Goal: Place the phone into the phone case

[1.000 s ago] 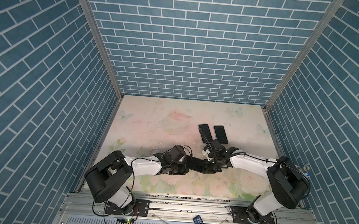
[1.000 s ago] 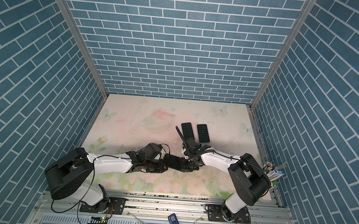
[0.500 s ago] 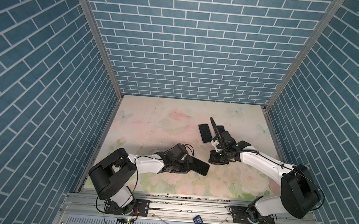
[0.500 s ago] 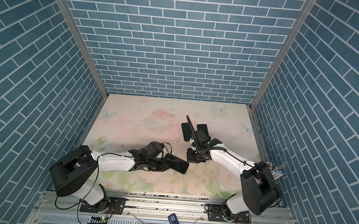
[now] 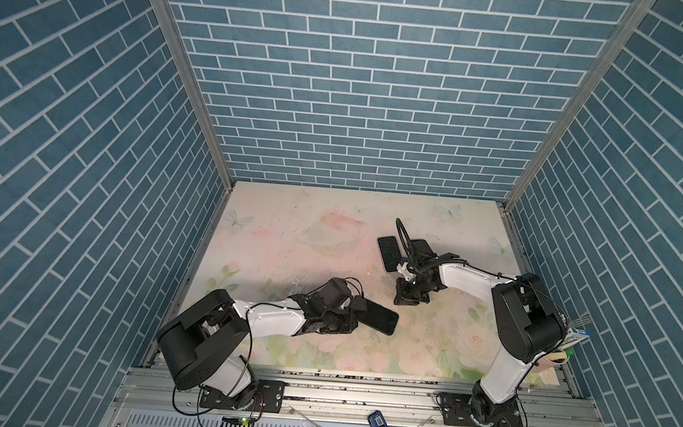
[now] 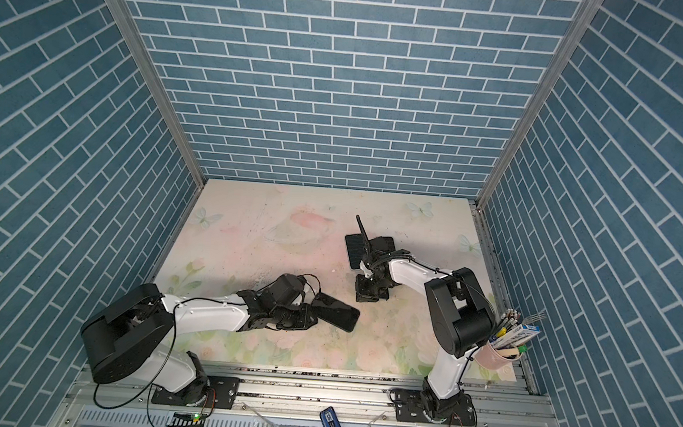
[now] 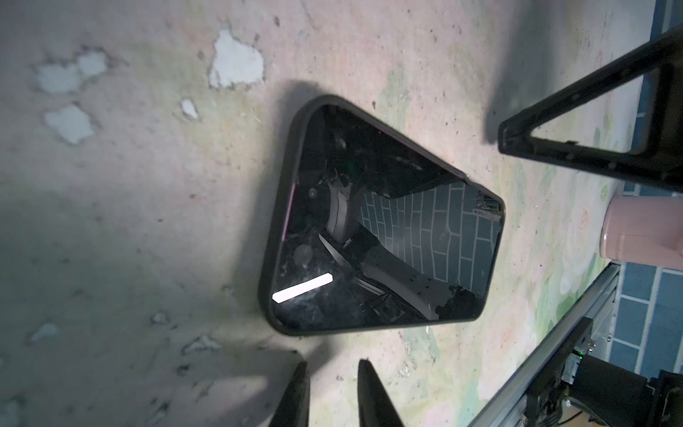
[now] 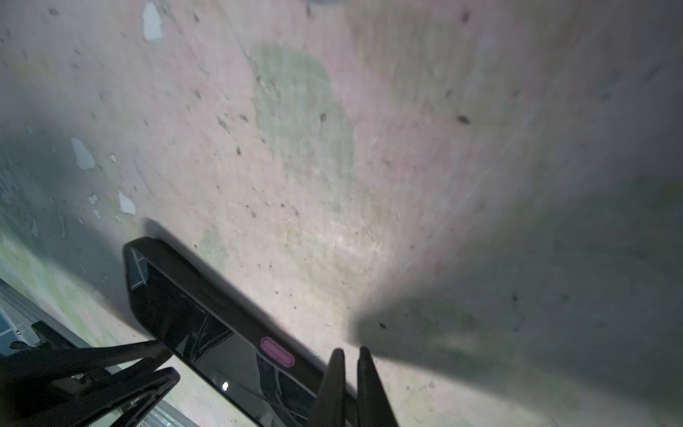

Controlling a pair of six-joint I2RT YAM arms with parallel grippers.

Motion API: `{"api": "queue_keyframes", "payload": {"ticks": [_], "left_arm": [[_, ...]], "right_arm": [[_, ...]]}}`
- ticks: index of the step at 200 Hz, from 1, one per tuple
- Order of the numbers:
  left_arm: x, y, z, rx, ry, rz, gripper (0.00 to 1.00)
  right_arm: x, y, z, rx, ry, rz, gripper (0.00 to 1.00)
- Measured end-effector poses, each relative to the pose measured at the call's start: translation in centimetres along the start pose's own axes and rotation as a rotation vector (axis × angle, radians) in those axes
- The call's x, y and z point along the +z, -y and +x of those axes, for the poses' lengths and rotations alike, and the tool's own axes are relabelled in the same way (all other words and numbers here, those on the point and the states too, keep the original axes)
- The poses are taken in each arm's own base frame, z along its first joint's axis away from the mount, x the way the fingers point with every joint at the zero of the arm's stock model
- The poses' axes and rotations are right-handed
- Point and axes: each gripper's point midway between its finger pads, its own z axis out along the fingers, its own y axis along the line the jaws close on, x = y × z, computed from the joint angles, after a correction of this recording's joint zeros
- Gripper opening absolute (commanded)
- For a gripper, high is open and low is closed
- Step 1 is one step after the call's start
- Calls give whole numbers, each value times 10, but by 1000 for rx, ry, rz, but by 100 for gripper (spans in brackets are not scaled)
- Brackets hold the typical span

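My left gripper (image 7: 334, 364), slightly ajar, and right gripper (image 8: 351, 351), nearly closed, hold nothing. The phone (image 7: 388, 229) lies just ahead; a bump could unseat it from the case (image 7: 268, 281).

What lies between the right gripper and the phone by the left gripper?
Nothing: a bare stretch of floral mat separates the right gripper from the phone. Both top views and the left wrist view show this gap.

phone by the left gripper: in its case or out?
In, apparently. The matte dark phone case rims the glossy black phone on all sides in the left wrist view.
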Motion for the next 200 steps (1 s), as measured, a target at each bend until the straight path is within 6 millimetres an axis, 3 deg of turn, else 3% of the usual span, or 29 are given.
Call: {"api": "queue_keyframes", "payload": {"ticks": [33,65,101,130,164,200], "left_arm": [[4,4,-4,0,5,8,26],[14,14,-15,12,2,14,26],[24,25,-25,29,1,23,26],[24,25,-25,29,8,34,26],[15,18,-10,28,18,40,26],[12,20,2,33,20,44,26]], "right_arm": [[6,-12,20,-29,10,-51,11],[12,-29,58,-64,1,-89,11],[8,-25,88,-46,0,-87,14],[-3,-22,93,-32,25,-79,15],[-8,-25,91,-26,44,-89,28],[-2,-24,89,-22,28,-79,27]]}}
